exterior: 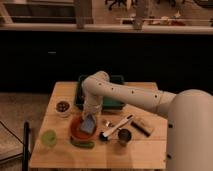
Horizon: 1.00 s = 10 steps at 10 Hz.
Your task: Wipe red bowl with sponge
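My tool (90, 118) sits lower centre-left of the frame, right at the sponge (88, 126), over the red bowl (76, 130). I cannot tell whether it grips.

The gripper (89, 118) stood over the red bowl (75, 131) and, together with the sponge (88, 127), hid part of its inside. The robot's body (192, 130) was cut off by the right edge. The small white bowl (63, 107) held contents too small to identify.
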Each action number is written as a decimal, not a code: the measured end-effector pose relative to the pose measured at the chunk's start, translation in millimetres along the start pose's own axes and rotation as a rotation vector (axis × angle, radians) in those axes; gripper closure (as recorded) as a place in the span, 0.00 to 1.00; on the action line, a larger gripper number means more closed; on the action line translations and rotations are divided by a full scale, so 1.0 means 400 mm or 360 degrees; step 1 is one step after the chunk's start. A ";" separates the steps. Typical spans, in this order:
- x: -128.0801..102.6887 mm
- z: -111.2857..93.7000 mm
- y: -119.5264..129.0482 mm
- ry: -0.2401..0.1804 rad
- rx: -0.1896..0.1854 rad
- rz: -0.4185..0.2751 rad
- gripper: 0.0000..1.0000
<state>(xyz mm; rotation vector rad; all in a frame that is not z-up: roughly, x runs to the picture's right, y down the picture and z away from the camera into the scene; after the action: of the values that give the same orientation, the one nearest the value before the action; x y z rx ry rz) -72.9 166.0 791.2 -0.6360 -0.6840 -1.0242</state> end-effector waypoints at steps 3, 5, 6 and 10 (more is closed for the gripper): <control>0.041 -0.017 -0.037 0.0078 0.0075 -0.0007 1.00; 0.041 -0.011 -0.066 0.0084 0.0101 -0.0042 1.00; 0.034 -0.002 -0.089 0.0079 0.0106 -0.0076 1.00; -0.016 0.039 -0.158 0.0022 0.0106 -0.0233 1.00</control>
<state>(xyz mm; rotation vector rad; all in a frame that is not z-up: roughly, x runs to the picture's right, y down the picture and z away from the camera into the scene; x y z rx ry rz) -136.1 157.1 805.8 -0.5262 -0.7578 -1.1356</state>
